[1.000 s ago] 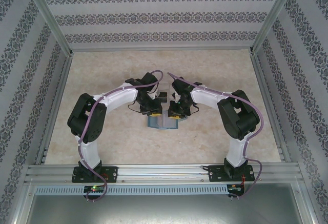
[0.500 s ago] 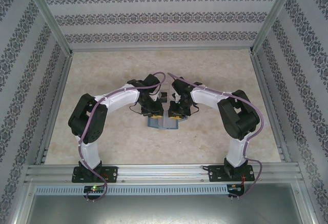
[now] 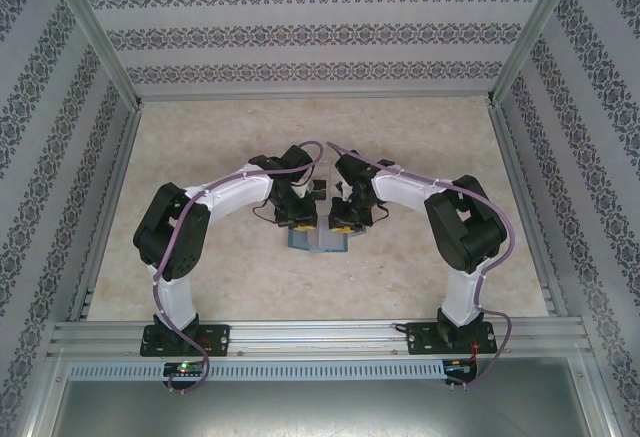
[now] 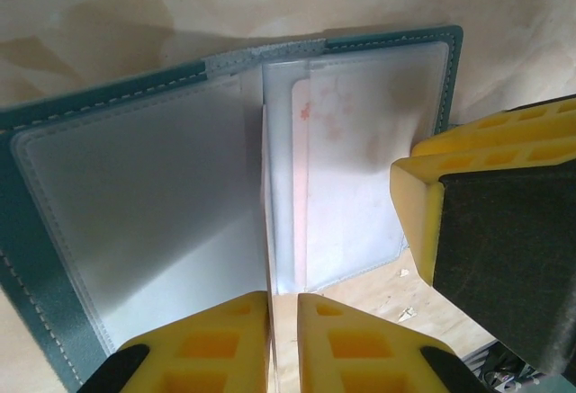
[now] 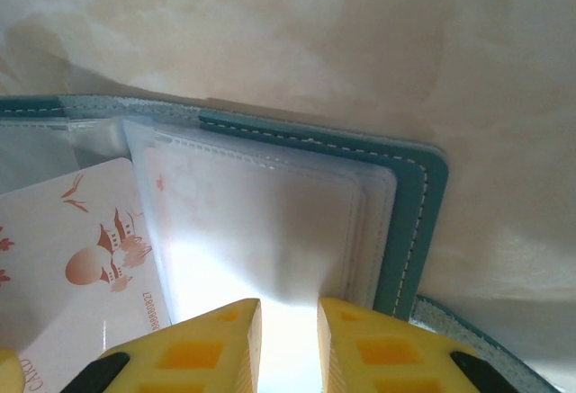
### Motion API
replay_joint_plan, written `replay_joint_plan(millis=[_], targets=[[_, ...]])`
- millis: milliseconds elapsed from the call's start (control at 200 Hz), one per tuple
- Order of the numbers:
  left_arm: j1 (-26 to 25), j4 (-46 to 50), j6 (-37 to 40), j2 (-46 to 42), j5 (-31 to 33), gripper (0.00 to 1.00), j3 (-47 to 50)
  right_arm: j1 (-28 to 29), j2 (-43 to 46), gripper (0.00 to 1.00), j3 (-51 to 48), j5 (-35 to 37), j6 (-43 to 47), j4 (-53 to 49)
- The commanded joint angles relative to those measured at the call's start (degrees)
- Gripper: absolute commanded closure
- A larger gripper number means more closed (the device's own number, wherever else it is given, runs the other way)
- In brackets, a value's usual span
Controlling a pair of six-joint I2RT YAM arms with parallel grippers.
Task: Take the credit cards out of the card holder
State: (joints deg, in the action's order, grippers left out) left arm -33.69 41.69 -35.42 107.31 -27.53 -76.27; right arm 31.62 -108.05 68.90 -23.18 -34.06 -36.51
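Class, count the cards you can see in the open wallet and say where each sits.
1. A white card with red print lies in the open teal card holder, left of the clear sleeve at the right gripper. More may be hidden in the other sleeves.

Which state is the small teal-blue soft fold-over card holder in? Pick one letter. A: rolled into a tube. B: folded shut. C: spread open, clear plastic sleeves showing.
C: in the left wrist view the card holder lies spread like a book, its clear plastic sleeves exposed inside the teal cover.
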Motion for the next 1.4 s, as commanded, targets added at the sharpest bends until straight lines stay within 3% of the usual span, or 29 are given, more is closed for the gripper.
replay_joint_plan(millis=[0, 1179, 1394], targets=[[-0.5, 3.0, -0.8, 0.6, 1.3, 0.86, -0.2, -0.7, 1.4, 0.76, 1.4, 1.2, 1.5, -1.9], [-0.5, 8.1, -0.3, -2.8, 3.9, 1.00, -4.0, -2.6, 5.7, 0.76, 2.6, 2.2, 2.9, -5.0], [-0.5, 12.0, 7.6, -1.8, 2.8, 1.00, -7.0, -3.0, 5.5, 0.76, 2.5, 2.3, 3.3, -5.5]])
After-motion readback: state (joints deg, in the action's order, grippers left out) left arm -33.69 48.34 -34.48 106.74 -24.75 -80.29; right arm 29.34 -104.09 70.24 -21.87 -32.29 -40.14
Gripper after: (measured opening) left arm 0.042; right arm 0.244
